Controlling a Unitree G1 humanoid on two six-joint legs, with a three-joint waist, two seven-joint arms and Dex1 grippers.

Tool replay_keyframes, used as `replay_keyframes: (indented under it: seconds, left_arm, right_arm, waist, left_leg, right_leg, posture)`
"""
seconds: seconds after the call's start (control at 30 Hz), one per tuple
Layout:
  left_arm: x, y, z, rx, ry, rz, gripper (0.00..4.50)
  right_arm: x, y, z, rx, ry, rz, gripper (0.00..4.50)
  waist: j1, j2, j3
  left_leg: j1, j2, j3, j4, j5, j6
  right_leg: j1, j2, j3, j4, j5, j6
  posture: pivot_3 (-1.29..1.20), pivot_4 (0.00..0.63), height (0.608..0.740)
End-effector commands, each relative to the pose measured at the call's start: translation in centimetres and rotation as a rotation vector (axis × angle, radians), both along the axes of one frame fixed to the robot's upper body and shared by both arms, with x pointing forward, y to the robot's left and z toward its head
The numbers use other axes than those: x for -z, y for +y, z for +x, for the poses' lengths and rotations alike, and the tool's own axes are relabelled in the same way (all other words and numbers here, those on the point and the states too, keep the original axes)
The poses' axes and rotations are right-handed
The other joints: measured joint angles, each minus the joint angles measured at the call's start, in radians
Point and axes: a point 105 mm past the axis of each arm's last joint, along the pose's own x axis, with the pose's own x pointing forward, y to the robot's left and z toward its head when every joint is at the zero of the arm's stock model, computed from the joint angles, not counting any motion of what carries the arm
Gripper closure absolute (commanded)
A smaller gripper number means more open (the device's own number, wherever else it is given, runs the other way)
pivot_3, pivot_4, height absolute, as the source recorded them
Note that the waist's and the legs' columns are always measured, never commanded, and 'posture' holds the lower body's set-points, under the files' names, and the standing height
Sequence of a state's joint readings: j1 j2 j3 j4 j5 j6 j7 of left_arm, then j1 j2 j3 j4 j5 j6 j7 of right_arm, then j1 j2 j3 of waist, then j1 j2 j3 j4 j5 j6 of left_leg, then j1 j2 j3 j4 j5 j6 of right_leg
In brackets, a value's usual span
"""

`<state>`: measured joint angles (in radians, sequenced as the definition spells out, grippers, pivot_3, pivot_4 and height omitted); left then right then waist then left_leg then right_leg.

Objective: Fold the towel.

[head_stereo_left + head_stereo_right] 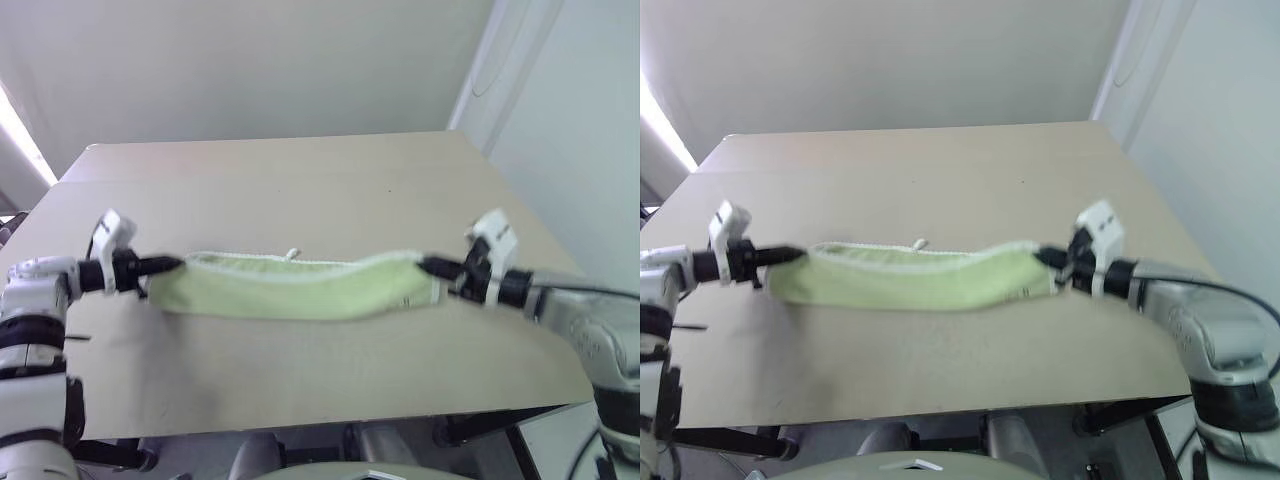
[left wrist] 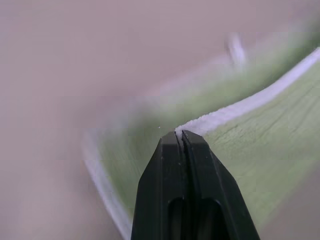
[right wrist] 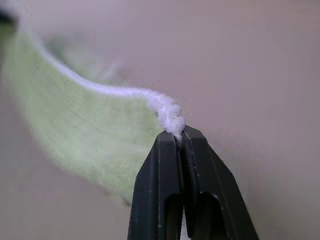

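The light lime-green towel (image 1: pixel 290 288) with white stitched edges hangs in a sagging band above the table, stretched between both grippers. My left gripper (image 1: pixel 178 265) is shut on its left corner, and the left wrist view shows the white edge (image 2: pixel 235 108) pinched at the black fingertips (image 2: pixel 181 145). My right gripper (image 1: pixel 425 264) is shut on the right corner, where the bunched white edge (image 3: pixel 167 112) sits in the closed tips. A small white loop tag (image 1: pixel 293 254) stands up from the towel's far edge.
The beige table (image 1: pixel 300 180) stretches wide behind the towel, its front edge (image 1: pixel 330 420) close below. A white wall (image 1: pixel 250 60) rises behind the table, and another white wall (image 1: pixel 580 130) stands at the right.
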<state>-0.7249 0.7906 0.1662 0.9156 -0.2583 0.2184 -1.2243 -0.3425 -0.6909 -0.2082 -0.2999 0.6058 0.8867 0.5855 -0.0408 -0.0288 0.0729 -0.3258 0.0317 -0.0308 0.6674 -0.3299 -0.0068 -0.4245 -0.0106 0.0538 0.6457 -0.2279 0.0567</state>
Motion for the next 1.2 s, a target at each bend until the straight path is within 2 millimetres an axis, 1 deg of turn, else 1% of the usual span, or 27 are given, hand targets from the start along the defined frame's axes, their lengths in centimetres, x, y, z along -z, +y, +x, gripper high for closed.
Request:
replay_keyframes:
  seconds: [0.03, 0.1, 0.17, 0.2, 0.23, 0.3, 0.37, 0.43, 0.5, 0.57, 0.67, 0.73, 0.83, 0.87, 0.93, 1.03, 1.17, 1.2]
  left_arm:
    - [-6.2, 0.2, 3.6, -0.182, -0.247, -0.108, 4.50]
    - [-8.4, -0.4, 5.2, -0.247, -0.312, -0.144, 4.50]
    - [-9.8, -0.9, 6.2, -0.277, -0.362, -0.130, 4.50]
    - [-10.4, -1.0, 6.5, -0.300, -0.385, -0.125, 4.50]
    - [-11.0, -0.9, 6.8, -0.325, -0.413, -0.101, 4.50]
    - [-11.9, -0.9, 7.2, -0.350, -0.455, -0.055, 4.50]
    - [-12.3, -0.8, 7.2, -0.349, -0.472, -0.001, 4.50]
    - [-12.8, -0.6, 6.8, -0.312, -0.468, -0.004, 4.50]
    - [-12.3, -0.4, 5.9, -0.232, -0.449, 0.017, 4.50]
    - [-10.8, -0.3, 4.5, -0.103, -0.388, 0.054, 4.50]
    - [-8.4, 0.5, 2.2, 0.021, -0.288, 0.097, 4.50]
    - [-7.3, 1.0, 1.1, 0.061, -0.239, 0.115, 4.50]
    - [-5.1, 1.4, -1.4, 0.152, -0.150, 0.169, 4.50]
    - [-4.7, 1.4, -2.0, 0.173, -0.131, 0.178, 4.50]
    - [-4.1, 1.5, -3.5, 0.209, -0.096, 0.196, 4.50]
    - [-3.5, 1.8, -5.3, 0.223, -0.047, 0.202, 4.50]
    - [-2.4, 2.2, -7.0, 0.224, 0.013, 0.226, 4.50]
    - [-2.1, 2.3, -7.3, 0.223, 0.025, 0.229, 4.50]
  right_arm:
    - [-3.7, -2.2, 2.7, 0.157, -0.156, 0.043, 4.45]
    - [-5.4, -2.9, 4.4, 0.237, -0.219, 0.070, 4.45]
    - [-6.6, -3.7, 5.8, 0.309, -0.276, 0.077, 4.45]
    - [-7.1, -4.3, 6.6, 0.354, -0.302, 0.073, 4.45]
    - [-7.5, -4.8, 7.3, 0.391, -0.326, 0.071, 4.45]
    - [-8.0, -5.8, 8.3, 0.449, -0.354, 0.061, 4.45]
    - [-8.1, -6.2, 8.6, 0.463, -0.362, 0.057, 4.45]
    - [-7.8, -5.6, 7.8, 0.388, -0.362, 0.051, 4.45]
    - [-7.1, -5.0, 6.5, 0.308, -0.328, 0.060, 4.45]
    - [-5.7, -4.0, 4.3, 0.192, -0.257, 0.062, 4.45]
    - [-3.0, -2.4, 0.0, -0.003, -0.133, 0.011, 4.45]
    - [-1.8, -1.9, -2.0, -0.074, -0.065, -0.014, 4.45]
    - [-0.1, -1.7, -4.5, -0.140, 0.050, -0.035, 4.45]
    - [0.1, -1.7, -5.0, -0.150, 0.070, -0.037, 4.45]
    - [0.2, -1.9, -6.4, -0.169, 0.109, -0.022, 4.45]
    - [0.5, -1.7, -8.2, -0.203, 0.153, -0.014, 4.45]
    - [1.3, -1.2, -9.5, -0.232, 0.197, -0.014, 4.45]
    - [1.5, -0.9, -9.8, -0.242, 0.207, -0.018, 4.45]
  waist:
    - [-0.001, 0.000, 0.000]
    - [-0.002, 0.000, 0.000]
    - [-0.005, 0.001, -0.001]
    - [-0.007, 0.002, -0.001]
    - [-0.008, 0.002, -0.001]
    - [-0.008, 0.002, -0.001]
    - [-0.005, 0.002, -0.001]
    - [-0.004, 0.002, -0.001]
    - [-0.004, 0.002, -0.001]
    - [-0.006, 0.003, -0.001]
    - [-0.004, 0.005, -0.001]
    - [-0.003, 0.005, -0.001]
    - [-0.004, 0.004, -0.001]
    - [-0.005, 0.004, -0.001]
    - [-0.004, 0.003, 0.000]
    - [-0.004, 0.003, 0.000]
    - [-0.004, 0.003, 0.000]
    - [-0.004, 0.003, 0.000]
  left_leg:
    - [0.000, 0.000, 0.000, 0.000, 0.000, 0.000]
    - [-0.002, 0.000, 0.000, -0.001, 0.000, 0.000]
    - [-0.006, 0.000, 0.000, -0.001, 0.000, 0.000]
    - [-0.011, 0.000, 0.000, -0.001, 0.000, 0.000]
    - [-0.012, 0.000, 0.000, -0.001, 0.000, 0.000]
    - [-0.014, 0.000, 0.001, -0.002, 0.000, 0.000]
    - [-0.015, 0.000, 0.000, -0.003, 0.000, 0.000]
    - [-0.017, 0.000, 0.000, -0.004, 0.000, 0.000]
    - [-0.018, 0.000, 0.000, -0.004, 0.000, 0.000]
    - [-0.022, 0.000, 0.000, -0.004, 0.000, 0.000]
    - [-0.023, 0.000, 0.000, -0.003, 0.000, 0.001]
    - [-0.023, 0.000, 0.000, -0.003, 0.000, 0.001]
    - [-0.022, 0.000, 0.000, 0.000, 0.000, 0.001]
    - [-0.022, 0.000, 0.000, 0.001, 0.000, 0.001]
    - [-0.013, 0.000, 0.001, 0.001, 0.000, 0.001]
    - [-0.009, 0.001, 0.001, 0.001, 0.000, 0.000]
    - [-0.006, 0.001, 0.000, 0.000, 0.000, 0.000]
    - [0.000, 0.001, 0.000, 0.000, 0.000, 0.000]
  right_leg:
    - [0.000, 0.000, 0.000, 0.000, 0.000, 0.000]
    - [-0.001, 0.000, 0.000, 0.000, 0.002, 0.003]
    - [-0.004, 0.000, 0.000, -0.001, 0.003, 0.002]
    - [-0.006, 0.000, 0.001, -0.001, 0.003, 0.002]
    - [-0.008, 0.000, 0.001, 0.000, 0.003, 0.002]
    - [-0.014, 0.000, 0.001, 0.001, 0.004, 0.002]
    - [-0.016, 0.000, 0.001, 0.002, 0.004, 0.001]
    - [-0.017, 0.000, 0.001, 0.002, 0.003, 0.001]
    - [-0.018, 0.000, 0.001, 0.001, 0.003, 0.001]
    - [-0.020, 0.000, 0.000, 0.000, 0.003, 0.002]
    - [-0.021, 0.000, 0.000, 0.001, 0.002, 0.002]
    - [-0.021, -0.001, 0.000, 0.002, 0.002, 0.002]
    - [-0.018, 0.000, 0.000, 0.002, 0.002, 0.002]
    - [-0.015, 0.000, 0.000, 0.002, 0.001, 0.001]
    - [-0.008, 0.000, 0.000, 0.001, -0.001, -0.001]
    - [-0.002, 0.000, 0.000, 0.001, -0.001, -0.001]
    - [-0.001, 0.000, 0.000, 0.002, -0.001, -0.001]
    - [-0.001, 0.000, 0.000, 0.002, -0.001, -0.001]
  posture:
    - [0.00, 0.000, 0.712]
    - [0.00, 0.000, 0.712]
    - [0.00, 0.000, 0.712]
    - [0.00, 0.000, 0.712]
    - [0.00, 0.000, 0.712]
    - [0.00, 0.000, 0.712]
    - [0.00, 0.000, 0.712]
    - [0.00, 0.000, 0.712]
    - [0.00, 0.000, 0.712]
    - [0.00, 0.000, 0.712]
    - [0.00, 0.000, 0.712]
    - [0.00, 0.000, 0.712]
    - [0.00, 0.000, 0.712]
    - [0.00, 0.000, 0.712]
    - [0.00, 0.000, 0.712]
    - [0.00, 0.000, 0.712]
    - [0.00, 0.000, 0.712]
    - [0.00, 0.000, 0.712]
